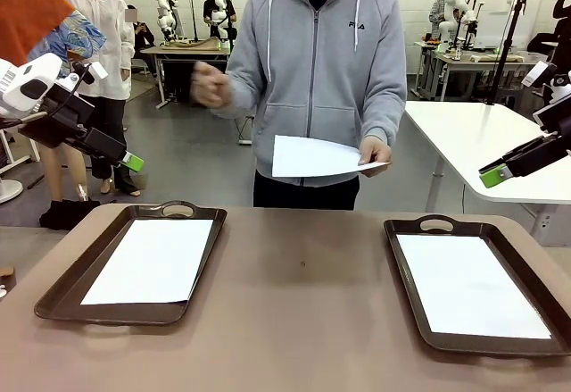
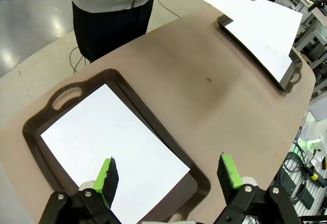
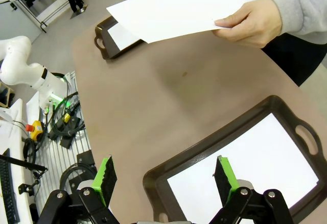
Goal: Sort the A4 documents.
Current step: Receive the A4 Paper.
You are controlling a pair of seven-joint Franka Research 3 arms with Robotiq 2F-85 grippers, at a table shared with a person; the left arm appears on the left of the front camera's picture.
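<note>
Left gripper point(image 2: 168, 175): jaws spread wide, nothing between the green pads point(image 2: 107, 175), raised above the near end of the left tray point(image 2: 36, 124). Right gripper point(image 3: 166, 178): likewise fully apart and empty, raised over the near corner of the right tray point(image 3: 204, 155). Seen from the front, both grippers raised above table level at the outer sides, touching nothing.

Three A4 documents noted. One sheet point(image 1: 152, 260) flat in the left tray, long axis running from the robot's side toward the person, skewed slightly inside the rim. Second sheet point(image 1: 468, 285) flat in the right tray, same lengthwise lie. Third sheet point(image 1: 312, 157) pinched at one corner by the person's hand point(image 1: 375, 153), held roughly level at waist height beyond the far table edge, free end pointing toward the left tray.

Brown table point(image 1: 303, 303) bare between the trays apart from a small dark spot. Person's other hand point(image 1: 210, 84) raised, loosely closed. No obstruction between grippers and trays.
</note>
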